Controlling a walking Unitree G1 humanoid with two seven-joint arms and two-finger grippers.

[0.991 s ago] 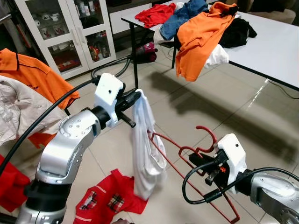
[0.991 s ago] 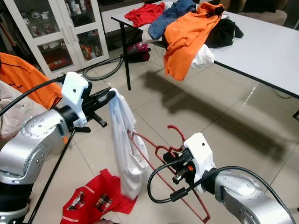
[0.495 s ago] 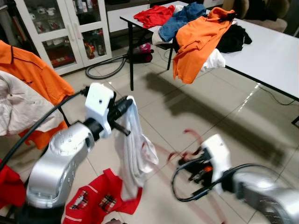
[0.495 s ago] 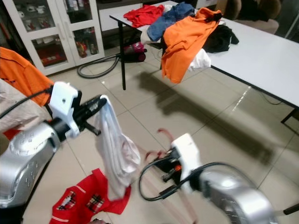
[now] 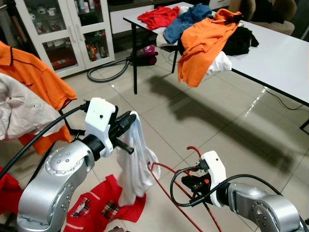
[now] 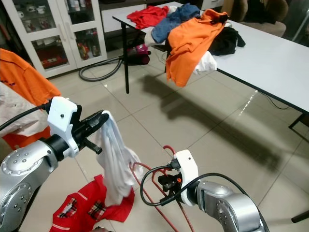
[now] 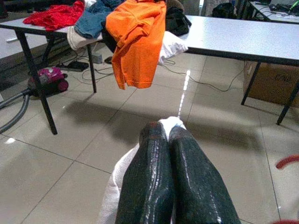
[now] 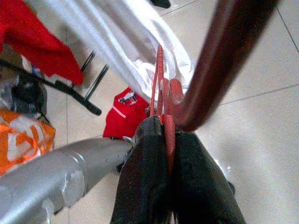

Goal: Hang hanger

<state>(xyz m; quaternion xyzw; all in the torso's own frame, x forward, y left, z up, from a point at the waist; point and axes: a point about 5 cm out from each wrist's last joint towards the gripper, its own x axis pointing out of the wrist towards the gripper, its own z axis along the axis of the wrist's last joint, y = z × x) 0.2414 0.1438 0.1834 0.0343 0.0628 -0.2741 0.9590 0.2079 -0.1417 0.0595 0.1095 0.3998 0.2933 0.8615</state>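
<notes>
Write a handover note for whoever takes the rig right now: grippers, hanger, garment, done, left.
Left gripper: jaws shut on the white garment, held up so that it hangs above the floor.
Right gripper: jaws shut on the red hanger, near its hook, low and in front of the robot.
One end of the hanger is at the hanging garment; whether it is inside, and how far, cannot be told.
A red shirt lies on the floor below.
Done: both items are gripped.
Left: seat the garment on the hanger, then hang it.

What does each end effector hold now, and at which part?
The left end effector pinches the white garment at its top edge. The right end effector grips the red hanger at the wire just below its hook.
</notes>
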